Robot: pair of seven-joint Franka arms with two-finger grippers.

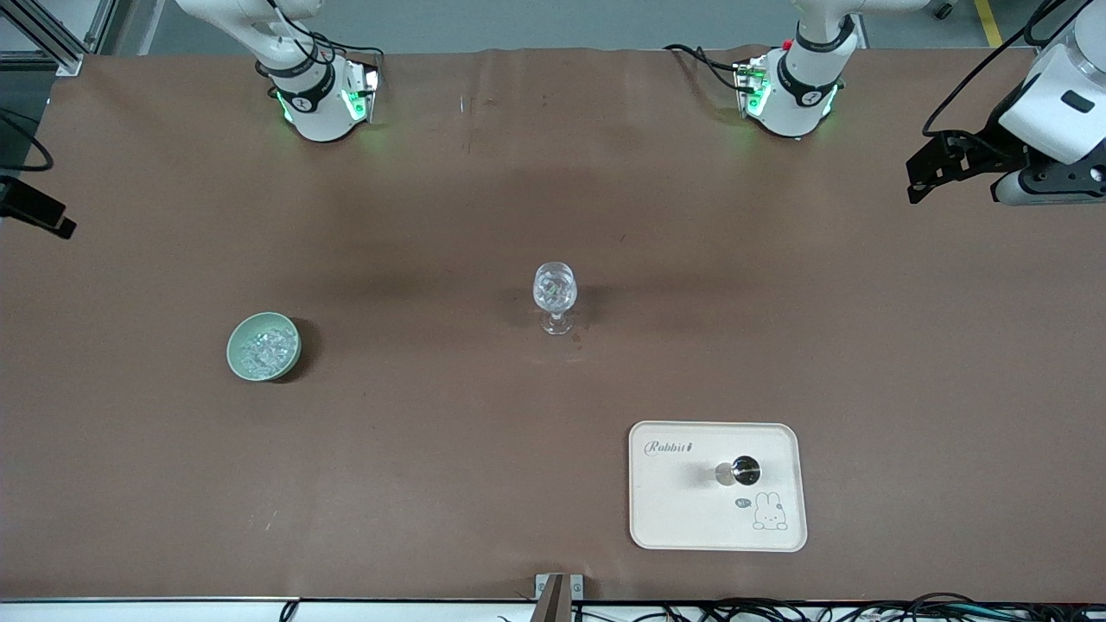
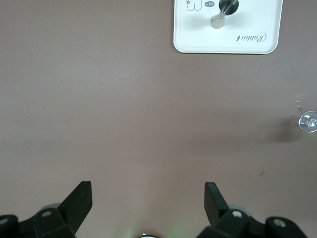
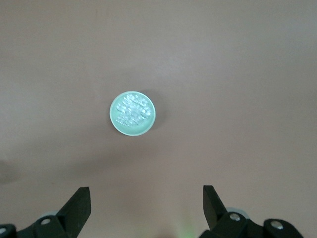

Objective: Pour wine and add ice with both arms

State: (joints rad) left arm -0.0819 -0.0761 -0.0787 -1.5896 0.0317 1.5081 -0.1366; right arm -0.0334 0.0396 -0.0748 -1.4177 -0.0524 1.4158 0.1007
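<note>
The ice (image 1: 262, 350) is a heap of small clear chunks in a pale green bowl (image 1: 238, 363) toward the right arm's end of the table. A clear stemmed glass (image 1: 554, 295) stands upright at the table's middle and glitters inside. A small metal cup (image 1: 741, 472) sits on a cream tray (image 1: 674, 510) nearer the front camera. My left gripper (image 2: 148, 186) is open and empty, high over bare table, with the tray (image 2: 198, 34) and glass (image 2: 308, 121) ahead. My right gripper (image 3: 146, 190) is open and empty, high over the table short of the bowl (image 3: 115, 124).
The left arm's wrist (image 1: 1050, 112) hangs at the table's edge at its own end. Both arm bases (image 1: 320, 104) (image 1: 791, 95) stand along the table's robot side. A few tiny clear specks (image 1: 575, 339) lie by the glass's foot. Brown mat covers the table.
</note>
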